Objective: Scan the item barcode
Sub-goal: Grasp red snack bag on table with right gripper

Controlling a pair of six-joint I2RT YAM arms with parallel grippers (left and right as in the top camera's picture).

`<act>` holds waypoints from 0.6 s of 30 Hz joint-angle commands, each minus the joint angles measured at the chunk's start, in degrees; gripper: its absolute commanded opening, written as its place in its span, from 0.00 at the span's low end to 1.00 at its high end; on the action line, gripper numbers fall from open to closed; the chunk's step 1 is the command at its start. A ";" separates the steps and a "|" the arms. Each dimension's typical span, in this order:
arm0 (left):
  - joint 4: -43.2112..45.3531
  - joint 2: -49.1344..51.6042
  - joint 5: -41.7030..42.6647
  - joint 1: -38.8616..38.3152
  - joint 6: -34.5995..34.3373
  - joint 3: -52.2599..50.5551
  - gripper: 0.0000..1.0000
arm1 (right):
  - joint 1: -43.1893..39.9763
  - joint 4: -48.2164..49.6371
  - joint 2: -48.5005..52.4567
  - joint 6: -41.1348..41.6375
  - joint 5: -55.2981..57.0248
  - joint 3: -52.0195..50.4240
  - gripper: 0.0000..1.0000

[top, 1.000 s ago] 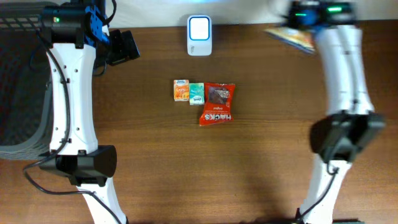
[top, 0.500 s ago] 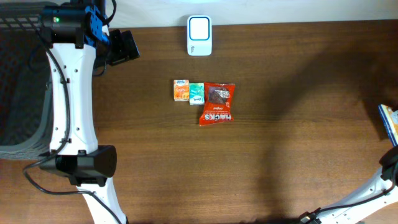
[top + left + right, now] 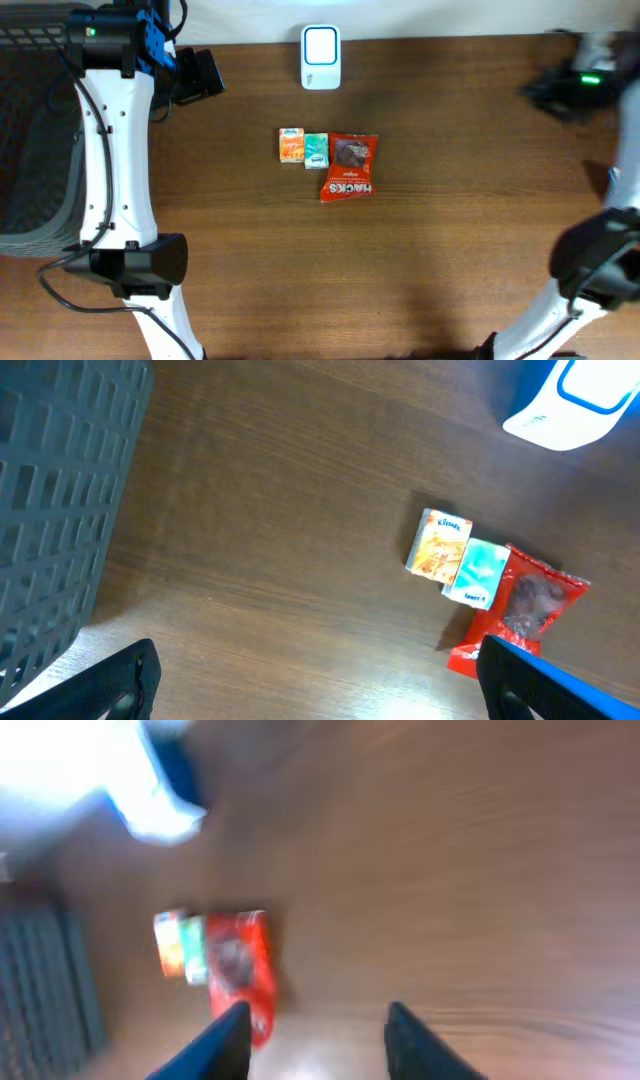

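- Overhead: the right gripper [image 3: 550,95] is a blur at the far right of the table [image 3: 450,250], well away from the scanner [image 3: 321,57]. A second ago it held a packet at the table's back edge, well right of the scanner. Half a second ago that packet lay at the table's right edge, where only a sliver of the packet [image 3: 613,180] shows now. I judge that item scanned and set aside.
- Overhead: the orange pack [image 3: 291,146], teal pack [image 3: 316,150] and red bag [image 3: 348,167] lie side by side at mid-table, unmoved and just short of the scanner. They look like the items left to scan.
- Left wrist: the left gripper [image 3: 320,685] stands wide apart and empty, as before, with the basket [image 3: 60,510] at its left.
- Right wrist: the view is blurred. The right gripper [image 3: 315,1040] has its fingers apart with nothing between them. The red bag [image 3: 240,975] lies ahead and to its left, probably the next pick.
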 commanded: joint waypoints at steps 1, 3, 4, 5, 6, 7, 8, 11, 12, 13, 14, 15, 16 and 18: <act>-0.04 -1.14 -0.55 0.15 0.50 0.37 0.99 | 13.42 -0.17 2.86 -5.09 4.63 -3.21 0.45; -0.04 -1.14 -0.55 0.15 0.50 0.37 0.99 | 22.10 1.73 5.97 -5.07 10.12 -4.90 0.45; -0.04 -1.14 -0.57 0.15 0.50 0.37 0.99 | 25.38 2.25 7.65 -4.68 12.59 -4.92 0.45; -0.04 -1.14 -0.55 0.15 0.50 0.37 0.99 | 29.29 2.89 10.05 -1.90 15.72 -4.92 0.45; -0.04 -1.14 -0.55 0.15 0.50 0.37 0.99 | 32.17 3.61 12.00 0.42 17.20 -4.92 0.44; -0.04 -1.14 -0.55 0.15 0.50 0.37 0.99 | 33.97 4.44 13.33 1.03 17.38 -4.92 0.42; -0.04 -1.14 -0.57 0.15 0.50 0.37 0.99 | 36.44 5.88 15.34 1.92 17.62 -4.92 0.40; -0.04 -1.14 -0.55 0.15 0.50 0.37 0.99 | 40.52 8.59 17.05 3.32 18.29 -4.94 0.40; -0.04 -1.14 -0.55 0.15 0.50 0.37 0.99 | 41.40 9.14 17.05 4.39 19.43 -4.94 0.40; -0.04 -1.14 -0.57 0.15 0.50 0.37 0.99 | 42.47 9.35 17.05 6.36 22.32 -4.94 0.40; -0.04 -1.14 -0.55 0.15 0.50 0.37 0.99 | 43.34 9.31 17.05 6.40 24.98 -4.94 0.40; -0.04 -1.14 -0.55 0.15 0.50 0.37 0.99 | 44.24 9.33 17.05 6.40 27.91 -4.96 0.44; -0.04 -1.14 -0.55 0.15 0.50 0.37 0.99 | 45.44 9.46 17.09 6.43 32.59 -4.98 0.45; -0.04 -1.14 -0.57 0.15 0.50 0.37 0.99 | 47.06 9.38 17.59 11.34 40.46 -5.03 0.47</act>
